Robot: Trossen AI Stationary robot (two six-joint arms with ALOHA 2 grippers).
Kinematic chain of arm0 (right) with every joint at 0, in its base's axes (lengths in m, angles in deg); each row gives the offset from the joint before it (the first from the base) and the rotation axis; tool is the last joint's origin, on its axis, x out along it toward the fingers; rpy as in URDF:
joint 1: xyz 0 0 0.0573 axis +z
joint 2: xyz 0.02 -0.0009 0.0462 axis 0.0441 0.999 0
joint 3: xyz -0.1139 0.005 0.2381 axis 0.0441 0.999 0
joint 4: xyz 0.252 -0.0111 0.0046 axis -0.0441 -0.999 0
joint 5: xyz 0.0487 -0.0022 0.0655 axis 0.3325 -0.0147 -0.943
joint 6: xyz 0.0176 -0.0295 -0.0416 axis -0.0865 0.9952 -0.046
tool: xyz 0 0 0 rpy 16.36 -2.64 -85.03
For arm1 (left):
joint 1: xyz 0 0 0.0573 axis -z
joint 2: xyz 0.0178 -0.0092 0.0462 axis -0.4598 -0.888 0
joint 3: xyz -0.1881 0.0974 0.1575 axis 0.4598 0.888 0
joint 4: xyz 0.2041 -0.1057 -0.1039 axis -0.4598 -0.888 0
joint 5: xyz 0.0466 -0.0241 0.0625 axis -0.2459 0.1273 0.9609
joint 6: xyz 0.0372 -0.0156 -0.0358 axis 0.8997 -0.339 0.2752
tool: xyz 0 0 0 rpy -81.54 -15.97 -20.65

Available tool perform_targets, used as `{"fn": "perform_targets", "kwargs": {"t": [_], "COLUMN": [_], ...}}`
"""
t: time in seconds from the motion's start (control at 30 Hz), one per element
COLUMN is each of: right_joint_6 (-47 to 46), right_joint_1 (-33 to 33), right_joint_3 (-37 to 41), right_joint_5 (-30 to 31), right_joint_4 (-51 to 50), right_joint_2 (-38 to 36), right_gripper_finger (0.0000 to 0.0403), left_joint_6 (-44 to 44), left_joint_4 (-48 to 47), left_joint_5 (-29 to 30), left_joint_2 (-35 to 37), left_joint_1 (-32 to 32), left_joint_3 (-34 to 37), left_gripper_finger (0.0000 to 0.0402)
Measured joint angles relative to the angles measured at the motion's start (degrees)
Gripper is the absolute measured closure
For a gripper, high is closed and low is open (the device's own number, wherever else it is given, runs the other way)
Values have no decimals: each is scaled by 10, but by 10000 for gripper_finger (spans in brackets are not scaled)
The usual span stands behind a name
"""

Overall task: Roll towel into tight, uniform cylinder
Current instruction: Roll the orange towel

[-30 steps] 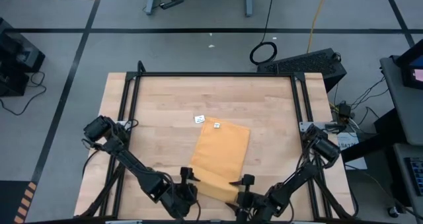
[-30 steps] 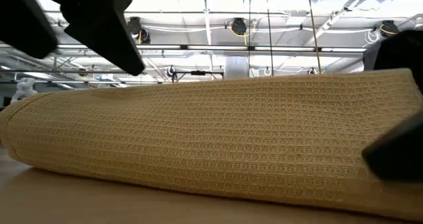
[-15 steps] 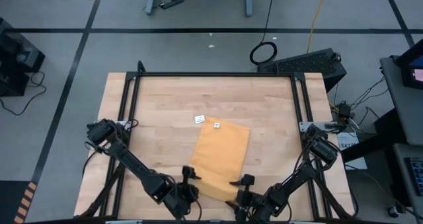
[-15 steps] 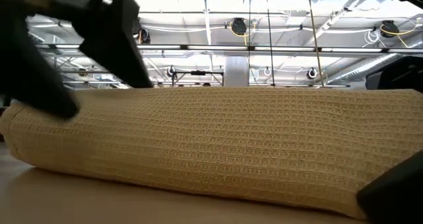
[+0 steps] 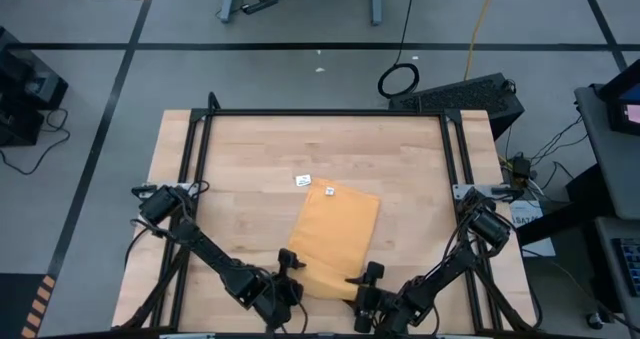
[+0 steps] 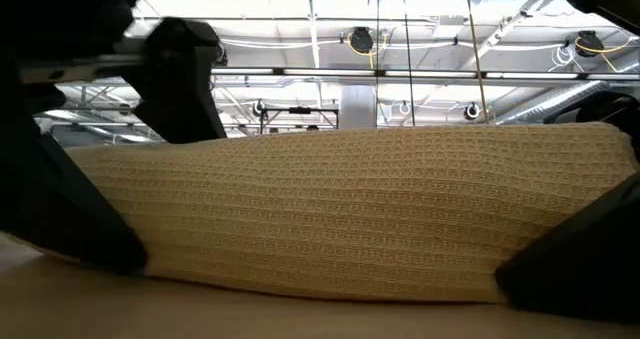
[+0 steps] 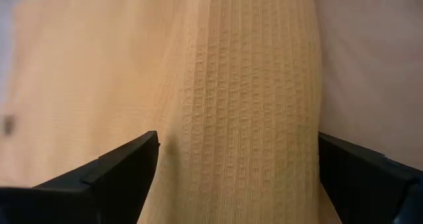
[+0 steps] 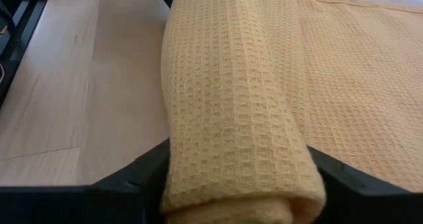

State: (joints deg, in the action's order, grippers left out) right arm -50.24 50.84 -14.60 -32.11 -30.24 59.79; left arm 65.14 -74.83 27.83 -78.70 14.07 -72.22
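The mustard-yellow towel (image 5: 338,224) lies on the wooden table, its white label (image 5: 328,190) at the far edge. Its near part is wound into a roll (image 5: 325,281) lying across the table. My left gripper (image 5: 296,276) is open at the roll's left end (image 7: 244,151), one finger on each side. My right gripper (image 5: 356,284) is shut on the roll's right end. The low view shows the roll (image 6: 340,214) side-on, with dark fingers at both ends. My left gripper straddles the roll's left end; whether its fingers (image 7: 122,171) touch the cloth I cannot tell. My right gripper pinches the roll's right end (image 8: 231,184) between its two fingers, one finger (image 8: 139,178) on the bare-table side, the other over the flat cloth. The fingers slant down from the table's right and lie along the roll. The roll rests on the table.
A small white scrap (image 5: 302,180) lies on the wood just beyond the towel's far left corner. A black frame (image 5: 325,112) borders the table's far and side edges. Bare wood (image 5: 250,159) lies beyond and beside the towel.
My left gripper has come down onto the roll's left end, rolling its wrist, and its fingers now stand astride it. My right gripper's fingers have closed in on the roll's right end. The roll stays in place on the table.
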Motion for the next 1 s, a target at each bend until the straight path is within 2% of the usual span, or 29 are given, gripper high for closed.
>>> {"fn": "perform_targets", "kwargs": {"t": [0.17,0.27,0.37,0.47,0.63,0.7,0.9,1.0], "right_joint_6": [-1,-1,0,3,29,30,-14,-22], "right_joint_1": [0,0,1,1,2,5,29,49], "right_joint_3": [0,0,0,0,2,2,2,2], "right_joint_5": [-7,-18,-25,-30,-72,-99,-158,-140], "right_joint_4": [0,0,0,0,-36,-70,-227,-252], "right_joint_2": [0,-2,-3,-5,-34,-58,-142,-174], "right_gripper_finger": [203,217,227,229,203,182,114,94], "left_joint_6": [-24,-44,-44,-41,-45,-47,-73,-89], "left_joint_4": [0,1,8,14,24,34,63,87], "left_joint_5": [-80,-123,-162,-194,-262,-304,-422,-467], "left_joint_2": [1,2,2,2,2,2,1,-1], "left_joint_1": [-29,-42,-49,-54,-79,-95,-148,-174], "left_joint_3": [0,0,0,0,-1,-1,-1,0], "left_gripper_finger": [25,61,130,220,370,384,366,374]}}
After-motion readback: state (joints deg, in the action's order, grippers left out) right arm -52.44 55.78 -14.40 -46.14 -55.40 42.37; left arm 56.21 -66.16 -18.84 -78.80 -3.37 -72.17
